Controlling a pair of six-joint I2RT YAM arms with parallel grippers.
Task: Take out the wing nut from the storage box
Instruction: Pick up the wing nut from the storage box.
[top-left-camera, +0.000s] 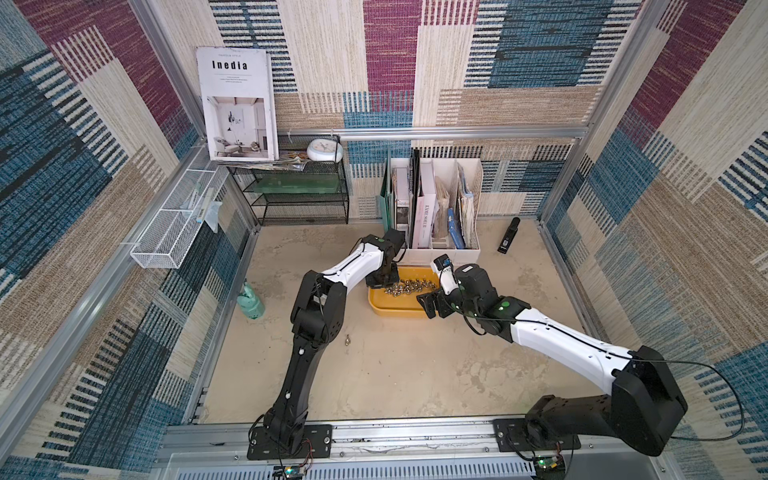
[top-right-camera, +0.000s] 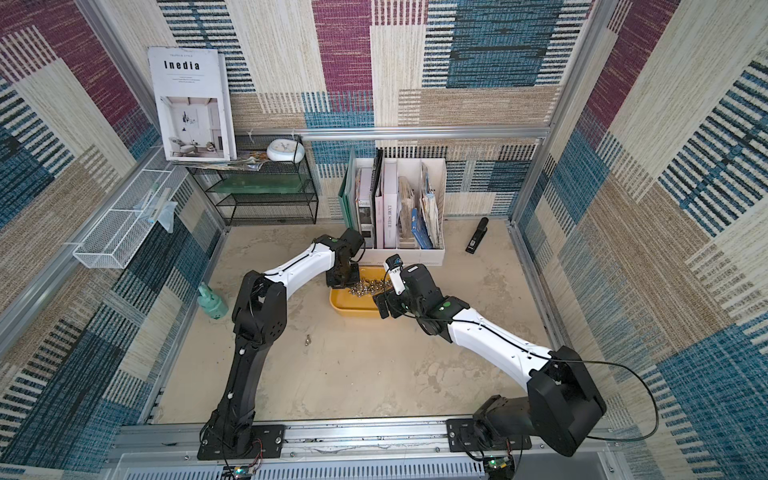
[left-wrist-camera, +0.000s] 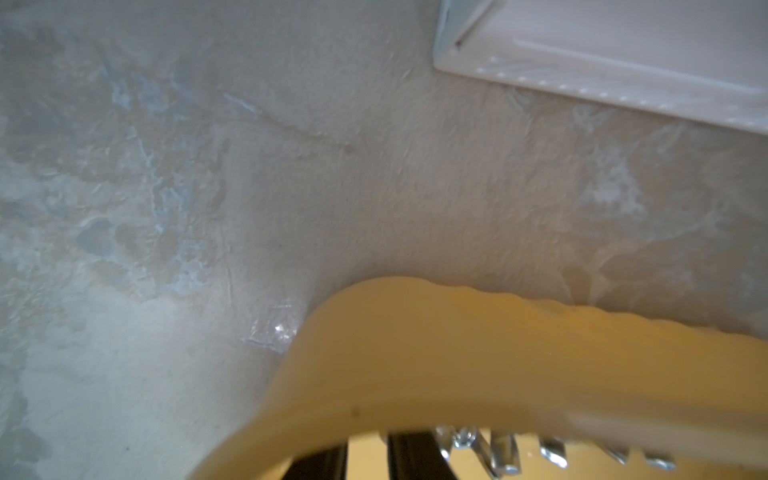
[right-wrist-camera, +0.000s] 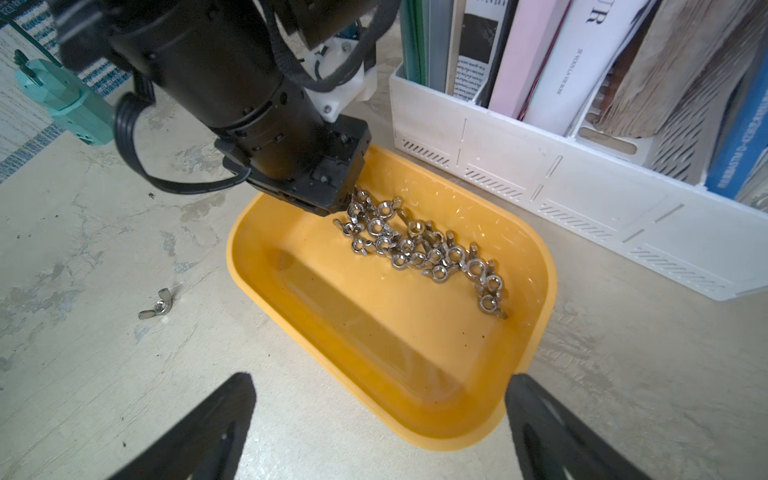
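The yellow-orange storage box (top-left-camera: 395, 311) (top-right-camera: 353, 309) sits mid-table in front of the file holder. Several metal wing nuts (top-left-camera: 409, 287) (right-wrist-camera: 419, 247) lie in a heap along its far side. My left gripper (top-left-camera: 380, 282) (right-wrist-camera: 345, 203) points down into the left end of that heap. Its fingers (left-wrist-camera: 411, 457) stand a narrow gap apart, and their tips are hidden. My right gripper (top-left-camera: 428, 305) (right-wrist-camera: 380, 415) is open well above the box's near right corner, which lies between its fingers. One wing nut (top-left-camera: 347, 340) (right-wrist-camera: 156, 308) lies loose on the table, left of the box.
A white file holder (top-left-camera: 440, 245) full of books stands right behind the box. A black stapler (top-left-camera: 509, 235) lies at the back right and a teal object (top-left-camera: 250, 301) at the left. A black mesh shelf (top-left-camera: 299, 187) and a white mesh basket (top-left-camera: 174, 224) line the back-left walls.
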